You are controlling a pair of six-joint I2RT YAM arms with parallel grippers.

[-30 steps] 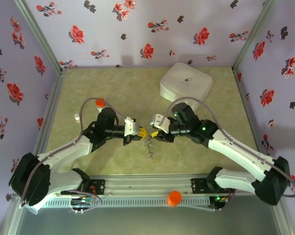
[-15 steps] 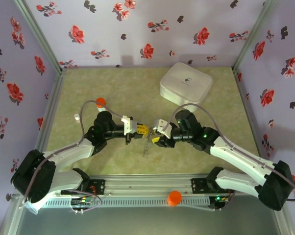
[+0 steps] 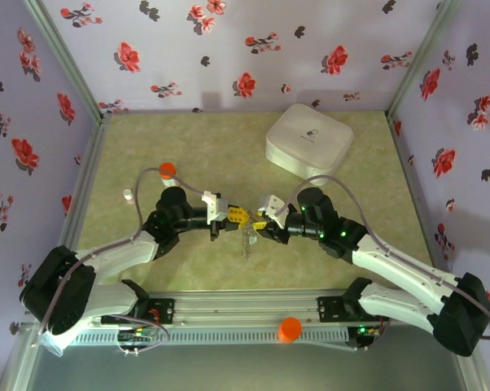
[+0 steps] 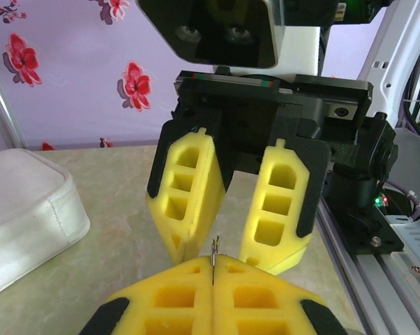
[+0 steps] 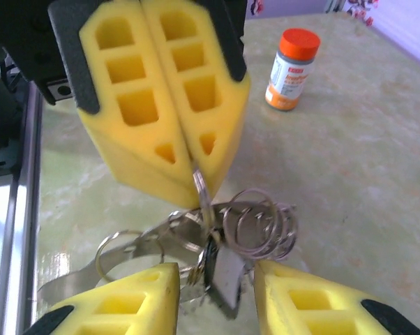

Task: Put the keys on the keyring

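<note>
Left hand [image 5: 188, 167] pinching keyring [image 5: 255, 227], right hand [image 5: 215, 296] agape

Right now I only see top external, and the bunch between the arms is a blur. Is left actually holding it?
Observer: Yes. On right wrist, the left gripper has its jaws shut on a thin ring of the keyring; the rest hangs below.
Operator: Right side closed yet?
Observer: No. The right gripper has its jaws open, straddling the hanging keys.
Operator: How deep is left's pinch?
Observer: At the very tips; on left wrist a sliver of metal pokes out of the seam.
</note>
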